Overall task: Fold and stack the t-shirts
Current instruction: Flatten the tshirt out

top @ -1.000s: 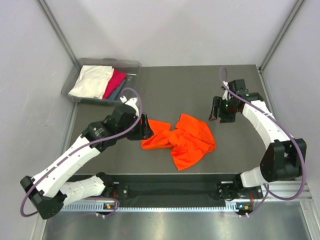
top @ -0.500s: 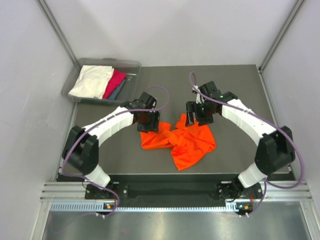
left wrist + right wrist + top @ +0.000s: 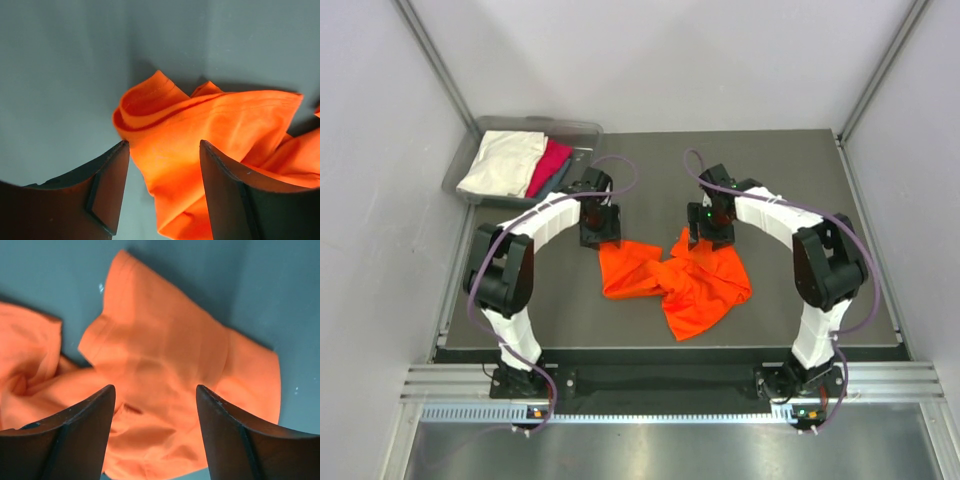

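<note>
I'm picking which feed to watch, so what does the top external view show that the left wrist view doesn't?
Only the top external view shows the whole crumpled orange t-shirt, the right gripper at its far edge, and the grey bin holding the cream-white shirt and magenta shirt. Only the left wrist view shows the rolled, stitched hem loop close up, and that the left gripper has its jaws open over the cloth. Both show the left gripper, orange cloth and the dark table.

I log orange t-shirt (image 3: 680, 285) as soft matt cloth, creased, hem stitched. Table (image 3: 660, 160) smooth, matt grey. Bin (image 3: 578, 155) translucent plastic. Fingers (image 3: 107, 185) of left gripper (image 3: 164, 145) dark, hard, slight sheen.
</note>
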Motion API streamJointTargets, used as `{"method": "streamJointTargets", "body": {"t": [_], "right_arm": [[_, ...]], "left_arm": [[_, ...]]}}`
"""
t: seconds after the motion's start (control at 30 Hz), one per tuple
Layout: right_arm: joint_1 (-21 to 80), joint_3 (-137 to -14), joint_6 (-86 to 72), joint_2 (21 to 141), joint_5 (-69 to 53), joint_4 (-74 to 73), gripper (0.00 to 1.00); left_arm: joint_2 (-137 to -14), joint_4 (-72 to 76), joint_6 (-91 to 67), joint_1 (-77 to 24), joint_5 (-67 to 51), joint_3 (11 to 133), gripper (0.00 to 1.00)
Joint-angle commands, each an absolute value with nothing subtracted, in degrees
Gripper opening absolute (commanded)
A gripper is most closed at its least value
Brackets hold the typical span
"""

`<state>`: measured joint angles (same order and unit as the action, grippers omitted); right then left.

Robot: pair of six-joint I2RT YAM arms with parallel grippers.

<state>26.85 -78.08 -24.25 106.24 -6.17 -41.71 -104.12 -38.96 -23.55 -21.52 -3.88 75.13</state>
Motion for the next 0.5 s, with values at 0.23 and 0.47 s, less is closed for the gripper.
{"method": "streamJointTargets", "body": {"t": [0.23,0.47], "right_arm": [[26.89,-82.61,-24.52,111.44,-3.08,-39.46,0.44],[26.28,-86.48,-21.8,109.09,-0.27,-43.67,0.0]], "left_arm": [[-108.11,-36.73,-21.27,-21.18,-8.52,80.24,0.23],[-104.6,-40.07,-20.13,-20.74,-6.78,85.25,0.0]]}}
